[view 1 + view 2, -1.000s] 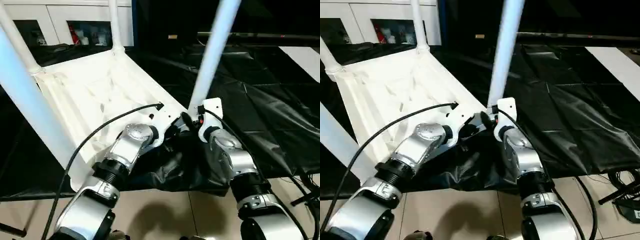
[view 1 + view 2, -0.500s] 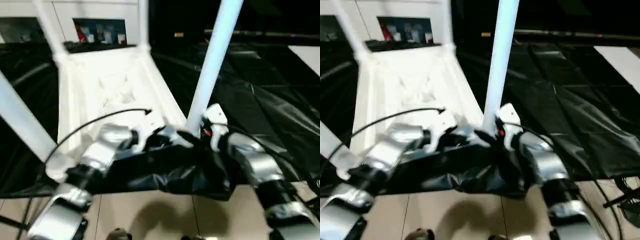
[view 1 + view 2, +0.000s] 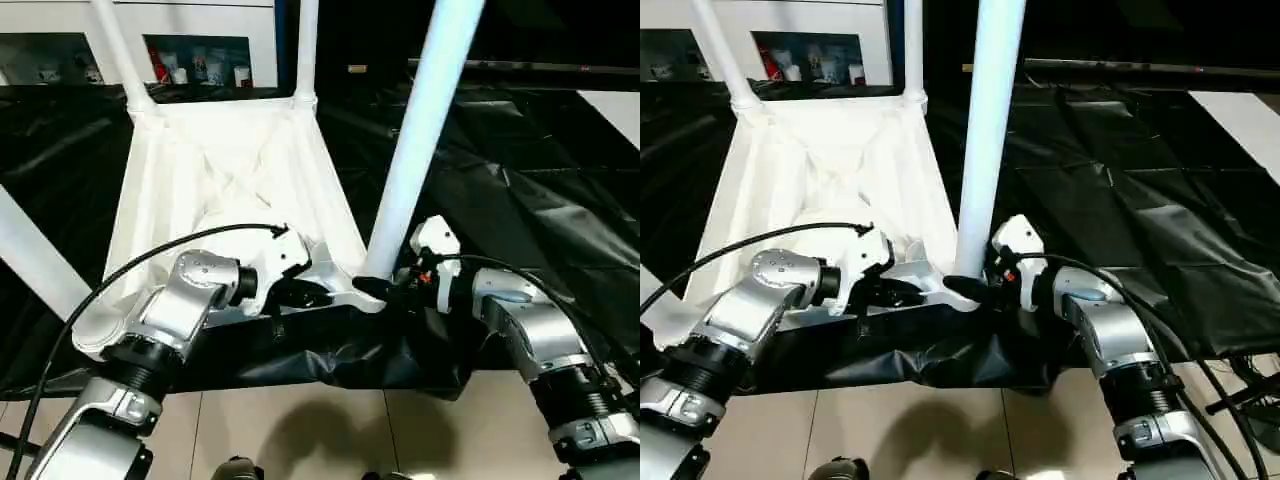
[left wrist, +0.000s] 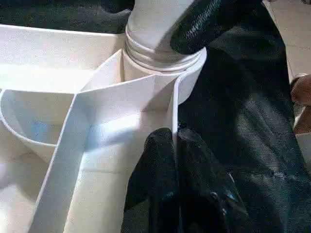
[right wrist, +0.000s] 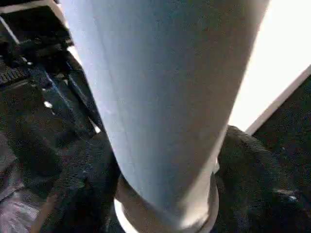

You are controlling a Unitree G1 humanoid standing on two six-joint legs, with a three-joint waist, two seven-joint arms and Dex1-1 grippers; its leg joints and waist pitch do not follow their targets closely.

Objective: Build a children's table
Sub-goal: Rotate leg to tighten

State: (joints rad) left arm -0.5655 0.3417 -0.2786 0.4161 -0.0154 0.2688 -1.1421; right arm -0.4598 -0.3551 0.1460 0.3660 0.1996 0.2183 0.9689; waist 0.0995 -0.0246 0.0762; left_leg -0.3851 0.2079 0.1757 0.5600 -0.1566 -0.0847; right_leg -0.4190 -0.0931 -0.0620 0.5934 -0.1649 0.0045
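1. The head view has swung only slightly over the last second, so most of the apparent shift is real: the upturned tabletop (image 3: 215,190) now lies squarer to the robot than a second ago, with its near rim along the front edge of the work surface.
2. On the left, the left gripper (image 3: 292,293) is pinched shut on the tabletop's near rim; the left wrist view shows a black finger (image 4: 160,170) on either side of a thin white rib, just beside the corner socket (image 4: 163,63).
3. To its right, the near-right leg (image 3: 420,140) stands upright in that socket, seated down to its collar.
4. The right gripper (image 3: 385,288) sits at the foot of this leg with its fingers spread around the tube (the right wrist view shows dark fingers on both sides of it); whether they press the leg or only bracket it, I cannot tell.
5. Judgement: all four legs appear fitted, two far ones (image 3: 305,50) upright and a near-left one (image 3: 35,260) rising out of the left edge, so the build looks nearly finished, with seating checks or turning the table over left.
6. The surface is a table draped in crinkled black sheeting (image 3: 520,200), hanging loose over the front edge above a pale tiled floor (image 3: 300,430).
7. Behind stands a white cabinet (image 3: 190,40) with small items on its shelves; the rest of the room is dark.
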